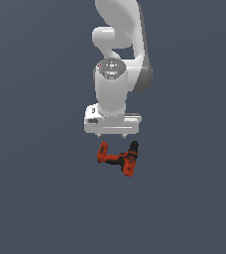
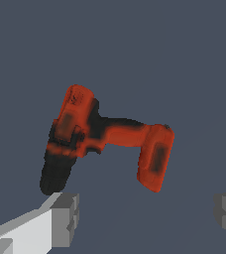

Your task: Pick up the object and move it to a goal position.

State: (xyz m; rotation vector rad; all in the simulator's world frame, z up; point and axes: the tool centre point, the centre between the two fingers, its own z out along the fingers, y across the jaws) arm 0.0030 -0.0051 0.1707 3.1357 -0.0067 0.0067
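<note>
In the exterior view, the white Panda arm hangs straight down over a plain slate-grey desk (image 1: pixel 30 198), its broad white hand (image 1: pixel 112 135) just above the small red-orange, L-shaped cordless drill with a black chuck and black midsection (image 1: pixel 118 158). The drill lies on its side on the desk, chuck end toward the exterior view's right, battery foot toward the exterior view's left. Only two short finger stubs show under the hand, and nothing is between them.

In the wrist view, the drill (image 2: pixel 105 139) lies beyond the two grey fingertips (image 2: pixel 65 218), which stand far apart at opposite edges of the picture: the hand is spread wide and empty, not touching the tool.

The risk, as I judge it, lies in the drill's odd shape. If the fingers come down over the chuck or the battery foot rather than the narrower handle, one pad may strike the body and push or spin it aside. A grip far from the middle could also let the tool swing and slip during the lift.
</note>
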